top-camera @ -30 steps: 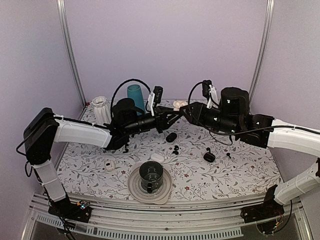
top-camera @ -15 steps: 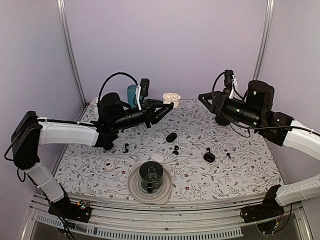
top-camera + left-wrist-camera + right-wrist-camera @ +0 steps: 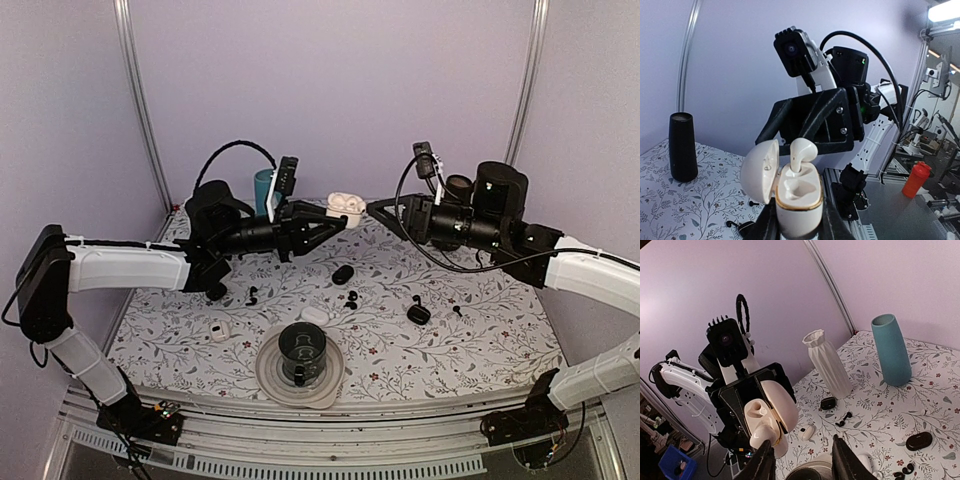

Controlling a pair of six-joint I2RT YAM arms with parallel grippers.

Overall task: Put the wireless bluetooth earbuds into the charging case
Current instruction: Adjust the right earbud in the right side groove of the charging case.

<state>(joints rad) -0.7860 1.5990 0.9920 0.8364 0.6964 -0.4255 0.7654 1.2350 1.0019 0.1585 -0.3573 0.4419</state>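
Left gripper (image 3: pixel 328 218) clamped on the open white charging case (image 3: pixel 797 195), lifted lid-back off the table (image 3: pixel 480 350) probably to offer a free socket, seemingly the black earbuds (image 3: pixel 350 298) loose on it beneath, right gripper (image 3: pixel 386 212) facing the case, jaws spread and empty.

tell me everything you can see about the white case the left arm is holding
The white charging case is a glossy, plastic-looking pebble with a gold rim. Its lid stands open to one side. One white earbud sits in a socket, the other socket empty. It stands upright in the air, clamped at its base by the left gripper.
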